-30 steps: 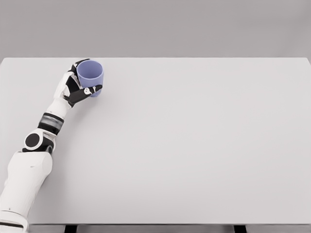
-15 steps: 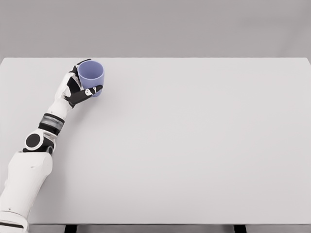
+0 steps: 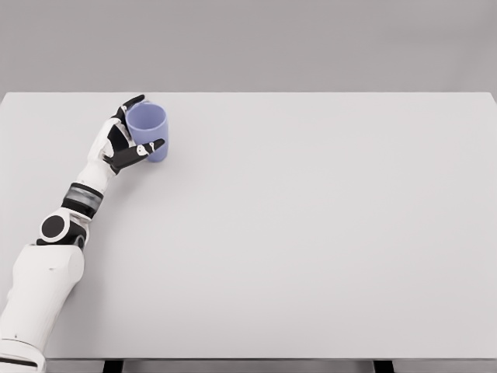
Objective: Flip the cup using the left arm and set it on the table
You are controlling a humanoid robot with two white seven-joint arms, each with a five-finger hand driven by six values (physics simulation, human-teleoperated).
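Fingers of left hand: spread, loosely cupped round cup; thumb lies across its front near side, index reaches past the rim at back. I can't tell whether they press on it or just touch.
Cup: lavender, upright, mouth up, long axis approx vertical, base looks set on table, far-left area near back edge.
Markings: no readable writing from my view.
Left arm: enters lower left.
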